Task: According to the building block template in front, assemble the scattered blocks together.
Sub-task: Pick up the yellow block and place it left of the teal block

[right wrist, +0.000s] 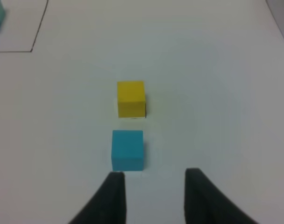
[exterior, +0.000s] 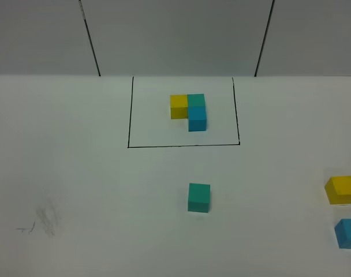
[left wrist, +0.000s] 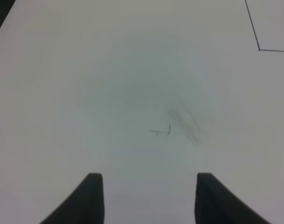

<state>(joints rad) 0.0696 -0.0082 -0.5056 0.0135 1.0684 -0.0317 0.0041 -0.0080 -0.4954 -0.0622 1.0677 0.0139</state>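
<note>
1. template (exterior: 189, 111): yellow/green/blue L inside black frame (exterior: 129, 115), far-mid desk (exterior: 77, 173).
2. green cube (exterior: 198, 197) alone, in front of frame; yellow cube (exterior: 341, 190) & blue cube (exterior: 348, 233) near each other, not touching, at desk's right edge.
3. right end effector (right wrist: 154, 173): released, empty, high above desk, back from blue cube.
4. left end effector (left wrist: 149, 179): released, empty, above scribble (left wrist: 167, 130).

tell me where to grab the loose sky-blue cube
Grip the sky-blue cube across the two flat side faces not facing the yellow cube, coming down from above with the open right gripper; it sits flat and both those sides look clear.
</note>
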